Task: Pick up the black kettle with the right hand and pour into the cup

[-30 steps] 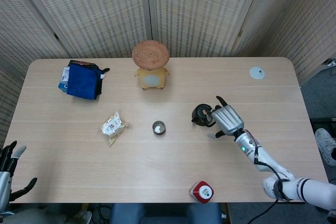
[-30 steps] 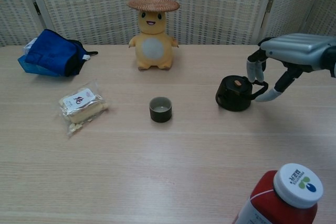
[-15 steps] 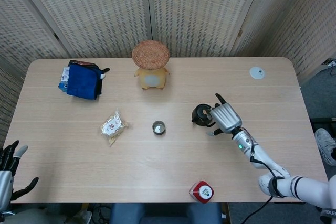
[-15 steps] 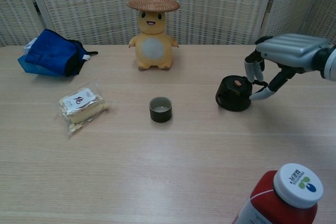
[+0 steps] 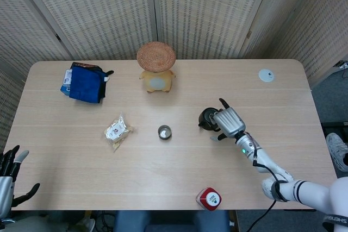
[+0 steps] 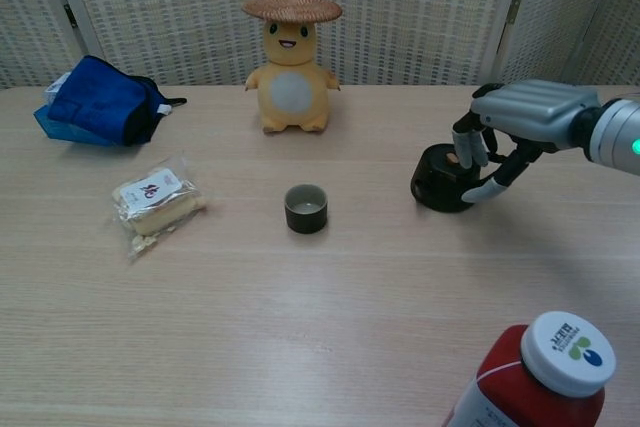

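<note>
Surface (image 5: 283, 101): pale wood, carrying everything; the cup serves as landmark.
Blue bag (image 6: 98, 102): far left of the cup and behind it.
Plush toy (image 6: 291, 59): yellow, under a straw hat, straight behind the cup.
Red bottle (image 6: 540, 372): white cap, front right of the cup, at the near edge.
Right hand (image 6: 508, 125): right of the cup, fingers curled down around the kettle's handle side; whether they grip it cannot be told.
Left hand (image 5: 10, 173): far front left of the cup, above the surface's front left corner, fingers spread, holding nothing.
Snack packet (image 6: 156, 198): left of the cup.
Black kettle (image 6: 443, 178): standing on the surface right of the cup.
Cup (image 6: 306, 208): dark, upright, mid-surface.
</note>
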Tool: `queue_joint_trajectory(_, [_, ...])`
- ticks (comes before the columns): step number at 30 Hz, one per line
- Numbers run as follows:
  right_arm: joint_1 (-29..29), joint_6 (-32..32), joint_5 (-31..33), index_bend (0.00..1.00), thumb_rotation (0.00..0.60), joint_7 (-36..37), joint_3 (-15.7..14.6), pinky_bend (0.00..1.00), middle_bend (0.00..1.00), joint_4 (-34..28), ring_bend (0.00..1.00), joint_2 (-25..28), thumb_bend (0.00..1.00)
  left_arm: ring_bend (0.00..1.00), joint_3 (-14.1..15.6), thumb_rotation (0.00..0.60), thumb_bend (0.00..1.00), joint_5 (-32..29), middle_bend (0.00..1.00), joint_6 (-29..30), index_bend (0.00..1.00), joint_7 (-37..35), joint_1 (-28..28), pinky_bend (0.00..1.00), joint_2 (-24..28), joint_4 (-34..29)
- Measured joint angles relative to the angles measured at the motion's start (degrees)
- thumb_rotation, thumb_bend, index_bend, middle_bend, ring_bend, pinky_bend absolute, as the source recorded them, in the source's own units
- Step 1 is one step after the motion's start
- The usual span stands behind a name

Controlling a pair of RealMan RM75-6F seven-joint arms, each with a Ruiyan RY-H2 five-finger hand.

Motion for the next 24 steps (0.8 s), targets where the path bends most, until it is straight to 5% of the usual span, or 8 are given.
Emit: queue_joint_trajectory(24, [-0.23,-2.26,-0.1,0.48,0.365,-0.37,-0.59,0.0,0.52,2.21,0.44,-1.24,0.0,0.0,-0.04,0.6,0.22,-0.27,0.0,0.11,0.11,-0.1,0.23,0.0,-0.24,0.34])
